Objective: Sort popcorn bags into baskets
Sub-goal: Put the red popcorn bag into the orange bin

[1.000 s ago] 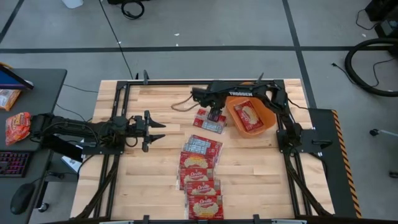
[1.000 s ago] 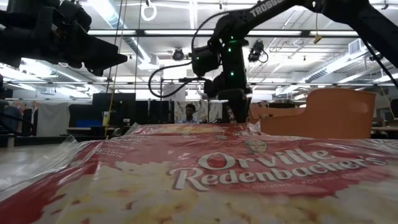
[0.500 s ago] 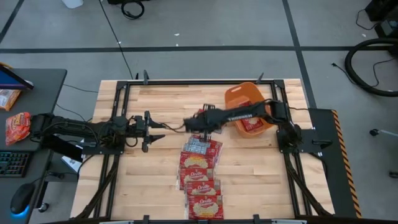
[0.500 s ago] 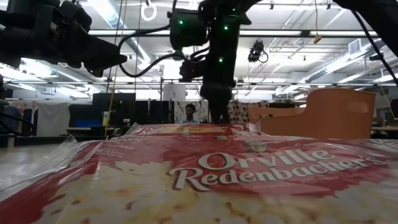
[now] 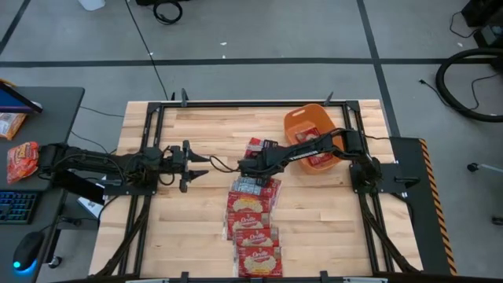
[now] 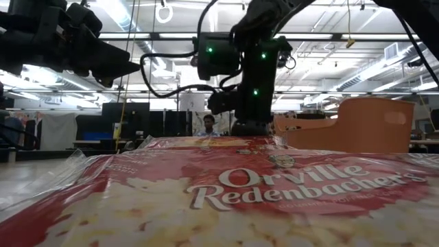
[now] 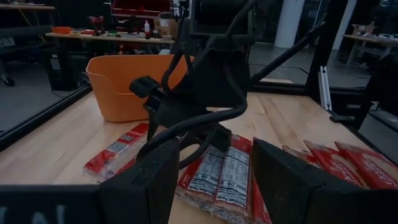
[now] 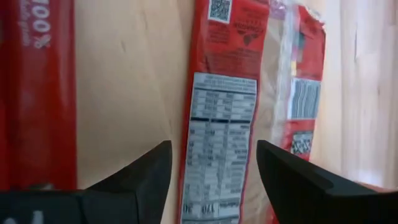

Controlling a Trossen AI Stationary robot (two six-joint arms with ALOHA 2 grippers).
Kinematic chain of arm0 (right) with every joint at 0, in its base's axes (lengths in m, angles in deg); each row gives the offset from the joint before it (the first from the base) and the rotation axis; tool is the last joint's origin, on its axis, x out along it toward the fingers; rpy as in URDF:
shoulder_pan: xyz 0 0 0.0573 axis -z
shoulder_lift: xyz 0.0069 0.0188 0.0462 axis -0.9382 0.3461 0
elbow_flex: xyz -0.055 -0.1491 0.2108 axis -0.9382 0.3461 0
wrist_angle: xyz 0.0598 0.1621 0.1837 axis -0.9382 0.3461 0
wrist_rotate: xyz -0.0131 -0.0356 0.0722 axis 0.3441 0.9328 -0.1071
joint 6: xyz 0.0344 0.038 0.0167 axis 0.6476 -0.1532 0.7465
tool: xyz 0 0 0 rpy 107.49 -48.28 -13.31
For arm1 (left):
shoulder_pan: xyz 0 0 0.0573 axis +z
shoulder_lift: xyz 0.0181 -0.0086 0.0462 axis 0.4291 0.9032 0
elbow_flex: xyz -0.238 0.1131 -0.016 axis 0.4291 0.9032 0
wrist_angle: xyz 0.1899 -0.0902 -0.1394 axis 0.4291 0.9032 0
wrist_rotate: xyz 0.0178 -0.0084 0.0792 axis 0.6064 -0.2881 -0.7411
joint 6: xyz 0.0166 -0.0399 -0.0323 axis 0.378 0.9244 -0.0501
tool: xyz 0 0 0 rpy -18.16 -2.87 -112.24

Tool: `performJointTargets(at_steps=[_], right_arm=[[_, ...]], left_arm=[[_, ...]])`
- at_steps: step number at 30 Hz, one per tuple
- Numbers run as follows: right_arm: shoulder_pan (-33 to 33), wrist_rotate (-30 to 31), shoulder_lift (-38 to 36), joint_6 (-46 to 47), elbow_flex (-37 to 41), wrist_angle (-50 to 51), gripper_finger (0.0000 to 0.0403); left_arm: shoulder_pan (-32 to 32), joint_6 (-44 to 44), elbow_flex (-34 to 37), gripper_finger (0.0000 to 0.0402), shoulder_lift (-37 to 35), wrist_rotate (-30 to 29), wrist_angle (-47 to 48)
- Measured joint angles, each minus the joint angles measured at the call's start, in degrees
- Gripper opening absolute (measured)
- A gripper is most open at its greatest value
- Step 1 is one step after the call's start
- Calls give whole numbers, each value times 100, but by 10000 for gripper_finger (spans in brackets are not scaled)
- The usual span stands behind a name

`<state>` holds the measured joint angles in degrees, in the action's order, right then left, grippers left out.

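Several red popcorn bags (image 5: 253,228) lie flat in a row running from the table's middle to its near edge. The farthest one (image 8: 221,112) shows its white-and-blue back. My right gripper (image 8: 213,144) hangs open just above that bag, slanting down, one finger on either side of the bag's label. Another bag (image 5: 261,146) lies on the wood between the row and the orange basket (image 5: 295,130), which stands at the far right with one bag (image 5: 321,157) inside. My left gripper (image 5: 206,167) waits open at the left, pointing level toward the row.
Black frame rails (image 5: 149,134) run along the table's sides. Bare wood (image 5: 189,228) lies to the left of the row. An orange-red snack pouch (image 5: 22,159) sits on a side desk beyond the table's left edge. The nearest bag (image 6: 226,199) fills the low view.
My right gripper has swung away from the basket side toward the table's left and near edges, and has come down over the far end of the bag row, tipping steeper downward. The bags lie as before.
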<state>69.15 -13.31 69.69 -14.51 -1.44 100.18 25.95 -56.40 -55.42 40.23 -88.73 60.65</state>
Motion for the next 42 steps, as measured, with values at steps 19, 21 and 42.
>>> performJointTargets(at_steps=[19,21,42], right_arm=[[203,104,-9,-569,318,-353,82],[193,82,0,-604,322,-348,51],[-239,107,-9,-291,-1401,1614,3]], left_arm=[[0,24,-2,206,-2,2,-4],[0,17,0,206,-2,2,-4],[0,-51,0,206,-2,4,185]])
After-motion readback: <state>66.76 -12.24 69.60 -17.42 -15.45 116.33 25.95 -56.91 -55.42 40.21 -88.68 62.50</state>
